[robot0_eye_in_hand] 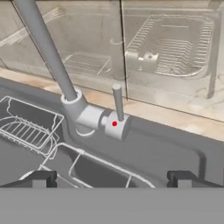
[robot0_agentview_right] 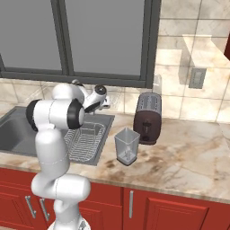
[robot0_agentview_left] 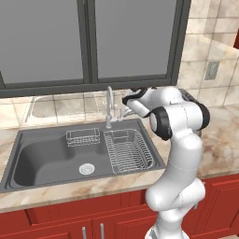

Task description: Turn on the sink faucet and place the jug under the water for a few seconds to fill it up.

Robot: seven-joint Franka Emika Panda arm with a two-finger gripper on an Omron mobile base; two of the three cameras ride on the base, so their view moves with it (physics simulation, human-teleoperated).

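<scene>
Fingers of the dark two-finger end effector [robot0_eye_in_hand: 111, 178] are spread wide apart with nothing between them, and are held just in front of the small side lever handle [robot0_eye_in_hand: 117, 105] at the base of the tall slim chrome gooseneck faucet [robot0_agentview_left: 109, 105]. Below, the wide dark grey sink basin [robot0_agentview_left: 42, 156] is seen with a wire dish rack [robot0_agentview_left: 128, 150] inside. Over on the marble counter [robot0_agentview_right: 188, 157], the translucent grey-clear squarish jug [robot0_agentview_right: 126, 146] is stood upright just beside the dark brown two-slot toaster [robot0_agentview_right: 147, 117].
</scene>
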